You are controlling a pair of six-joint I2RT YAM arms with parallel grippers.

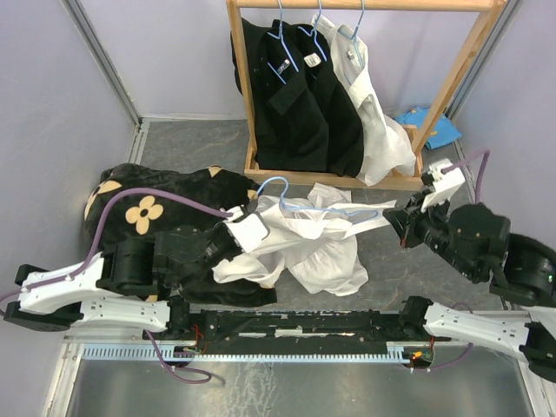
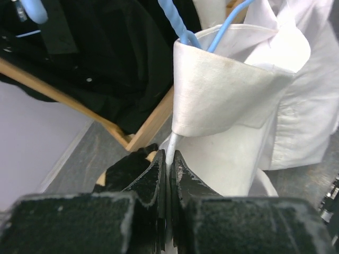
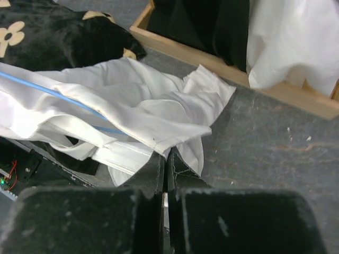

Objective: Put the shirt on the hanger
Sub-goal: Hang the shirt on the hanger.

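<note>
Tightly, left claw (image 2: 168, 159) and right claw (image 3: 165, 159) pinch the shirt (image 1: 304, 243) — wooden rack (image 1: 455, 82) behind.

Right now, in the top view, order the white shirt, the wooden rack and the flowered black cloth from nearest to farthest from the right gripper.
1. white shirt, its open edge in the right gripper.
2. wooden rack, just behind.
3. flowered black cloth, far left.

Wooden rack (image 1: 455, 82) stands just behind the shirt (image 1: 313, 248); bare table (image 1: 391, 265) opens to its right.
</note>
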